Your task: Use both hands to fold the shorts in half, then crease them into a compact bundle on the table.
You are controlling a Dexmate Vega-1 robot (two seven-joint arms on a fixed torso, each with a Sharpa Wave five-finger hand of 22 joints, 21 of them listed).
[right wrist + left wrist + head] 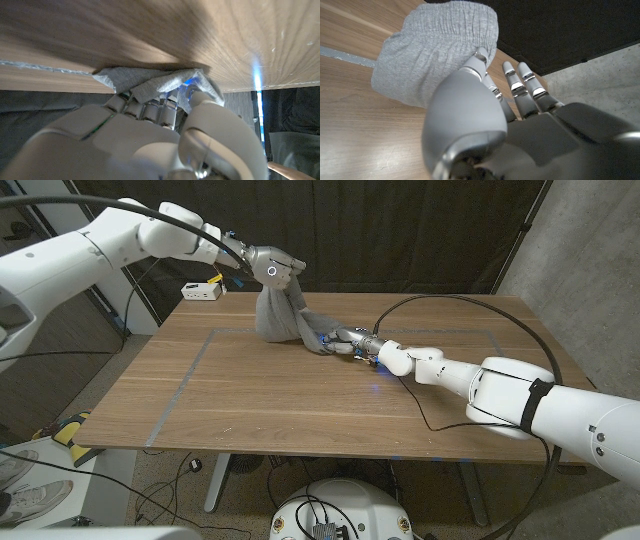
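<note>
Head view: grey shorts [285, 315] near the middle of the far half of the wooden table [250, 400], partly lifted. Left hand [278, 272] raised above the table, gripping the upper part of the shorts; cloth hanging down from it in a narrow bunch to the table surface. Lower end of the shorts spread low toward the right, reaching the right hand [345, 340]. Right hand low at the table, fingers closed on that end of the cloth, small blue light visible at the fingers. Thin grey line [185, 375] marking a rectangle on the table top, shorts standing inside its far edge. Small white box [202, 291] with a yellow part at the far left corner of the table, well apart from the shorts. Black cable [480, 305] looping over the right side of the table toward the right arm.

Left wrist view: gathered waistband of the shorts [440, 45] in front of the left hand [485, 125]; one finger and the thumb touching the cloth, other fingers [520, 85] stretched straight beside it, free of the cloth. Grip therefore a pinch, not a full fist.

Right wrist view: right hand [160, 130] with fingers curled onto a flat corner of the shorts [150, 85], cloth pressed against the table, blue glow at one fingertip.
</note>
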